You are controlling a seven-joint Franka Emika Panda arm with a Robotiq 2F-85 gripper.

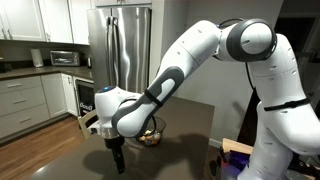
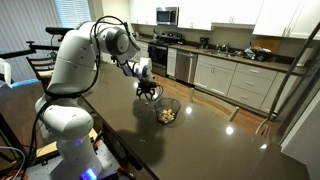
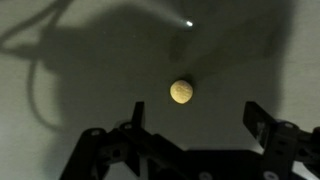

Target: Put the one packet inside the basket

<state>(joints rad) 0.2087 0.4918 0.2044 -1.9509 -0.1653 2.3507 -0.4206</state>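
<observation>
The packet (image 3: 181, 92) is a small round pale-yellow piece lying flat on the dark tabletop in the wrist view. My gripper (image 3: 195, 125) is open and empty, above the table, with the packet just beyond the gap between its fingers. In both exterior views the gripper (image 1: 115, 150) (image 2: 148, 92) hangs low over the table beside the basket. The basket (image 2: 178, 106) is a round dark wire-mesh bowl with a mixed heap of packets inside. In an exterior view the basket (image 1: 152, 134) is partly hidden behind my arm. The single packet does not show in the exterior views.
The dark glossy table (image 2: 200, 140) stretches around the basket. Kitchen counters (image 2: 240, 70), a stove (image 2: 160, 55) and a steel fridge (image 1: 118, 45) stand beyond it. A chair (image 2: 40, 65) stands behind my base. A bright light glint (image 3: 189, 23) reflects on the tabletop.
</observation>
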